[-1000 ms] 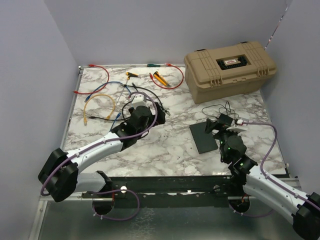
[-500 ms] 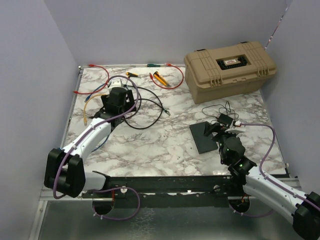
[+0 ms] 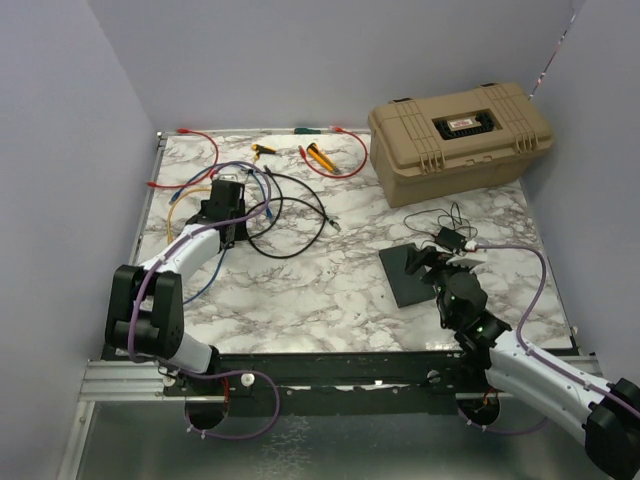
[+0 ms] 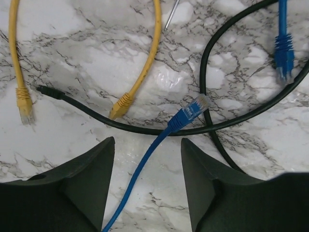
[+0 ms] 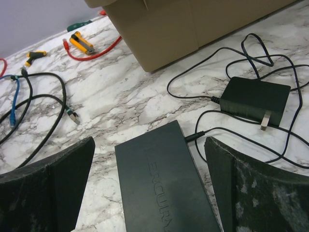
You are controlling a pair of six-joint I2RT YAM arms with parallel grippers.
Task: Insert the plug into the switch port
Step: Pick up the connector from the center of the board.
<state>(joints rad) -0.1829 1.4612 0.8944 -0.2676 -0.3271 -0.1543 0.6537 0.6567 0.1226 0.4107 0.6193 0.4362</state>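
Observation:
The switch [image 3: 405, 272] is a flat dark-grey box on the marble at centre right, with a thin black power cord plugged into its far corner [image 5: 193, 137]. My right gripper [image 5: 149, 140] hangs open just over it, one finger on each side of the box [image 3: 430, 262]. My left gripper [image 3: 228, 192] is at the far left over a tangle of cables. A blue cable runs between its two fingers [image 4: 147, 142], touching neither, and ends in a blue plug [image 4: 190, 113] just ahead of the tips. The jaws stand apart round the cable.
A big tan case [image 3: 460, 125] stands at the back right. A small black power adapter [image 5: 253, 99] with looped cord lies right of the switch. Yellow cables [image 4: 145, 67], a black cable [image 4: 145, 129], another blue plug [image 4: 284, 50], red leads [image 3: 345, 150] and yellow-handled tools [image 3: 320, 155] lie around the left gripper.
The left arm moved further left over the far-left cable pile and came down over the blue cable; its jaws have narrowed. The right arm barely moved.

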